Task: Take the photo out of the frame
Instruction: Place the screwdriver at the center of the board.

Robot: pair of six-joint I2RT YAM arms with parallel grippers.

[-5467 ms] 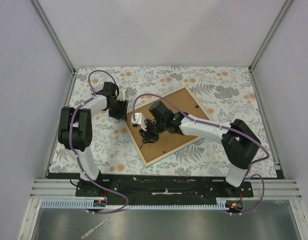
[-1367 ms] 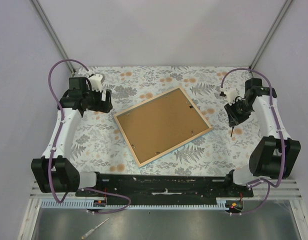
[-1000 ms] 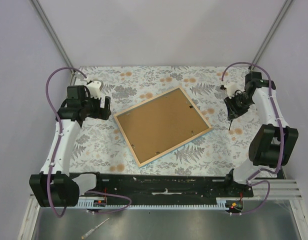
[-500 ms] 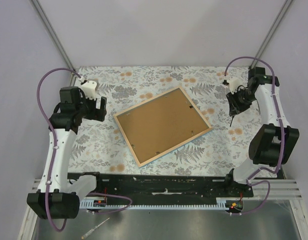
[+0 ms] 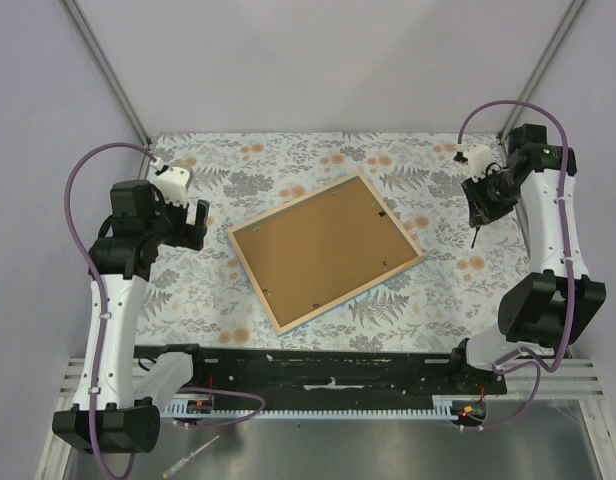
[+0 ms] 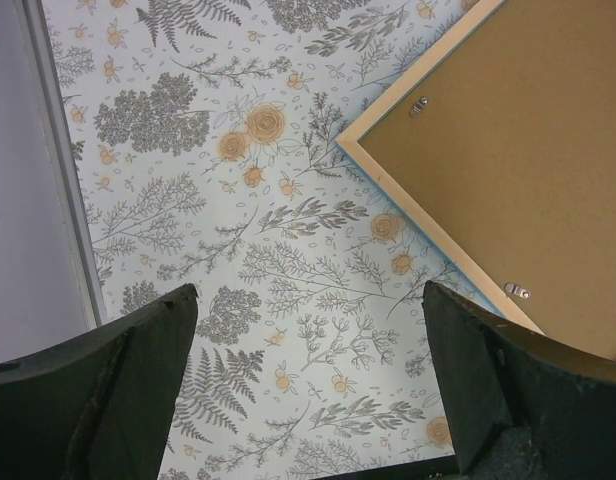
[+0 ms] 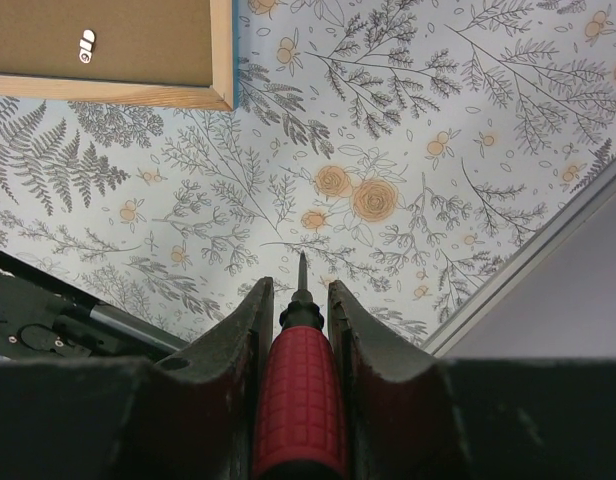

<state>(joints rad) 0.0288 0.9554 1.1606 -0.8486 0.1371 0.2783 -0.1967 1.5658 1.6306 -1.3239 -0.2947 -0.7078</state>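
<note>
The desk (image 5: 288, 160) is spread with a pale floral-patterned cover (image 6: 288, 280). Flat on it, at the centre of the top view and turned askew, lies a rectangular light-wood picture frame (image 5: 354, 293) with a thin blue edge, face down, its brown board back upward.

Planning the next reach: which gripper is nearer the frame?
Left. The left gripper hovers open just left of the frame; the right gripper, shut on a screwdriver, sits farther off its right side.

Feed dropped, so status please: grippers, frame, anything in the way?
Left gripper open, empty. Right gripper shut on screwdriver. Frame face down, backing board in, photo hidden. Nothing on it.
</note>
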